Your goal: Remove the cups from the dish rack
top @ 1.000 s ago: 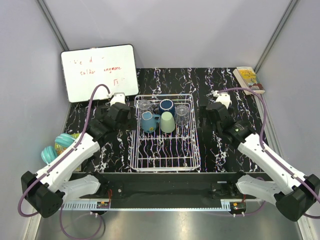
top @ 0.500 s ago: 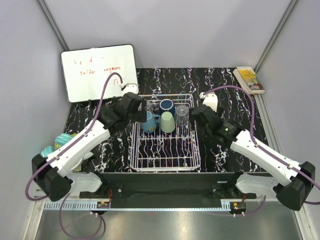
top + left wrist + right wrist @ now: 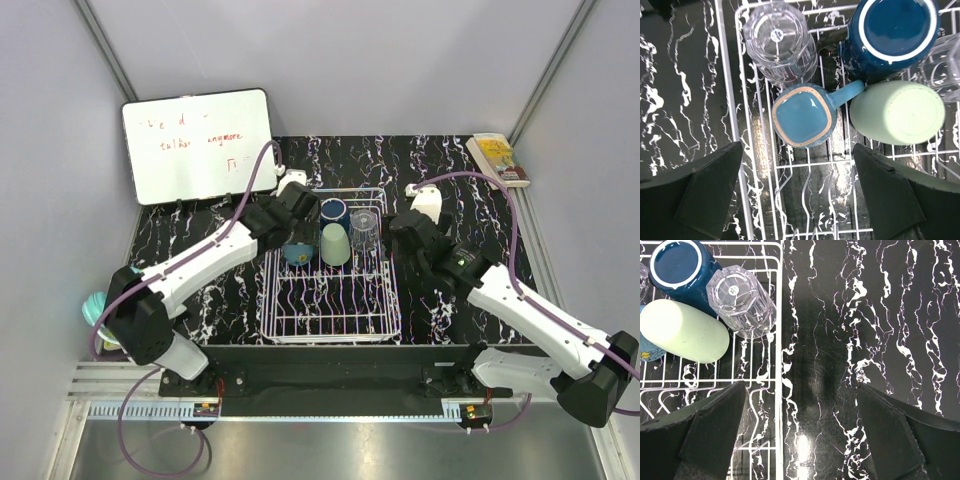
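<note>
The white wire dish rack holds the cups at its far end: a navy mug, a pale green tumbler, a clear glass and a light blue mug. My left gripper is open above the rack's far left, hiding the second clear glass there. In the left wrist view the gripper hangs over the blue mug, with the clear glass, navy mug and tumbler beyond. My right gripper is open and straddles the rack's right rim; it is empty.
A whiteboard leans at the back left. A yellow book lies at the back right. A turquoise ribbed thing sits at the left edge, partly hidden by the left arm. Grey walls enclose the black marbled table.
The left gripper has swung right from beside the rack to above its far left corner. The right gripper has moved left toward the rack's right side. The cups have not moved.
</note>
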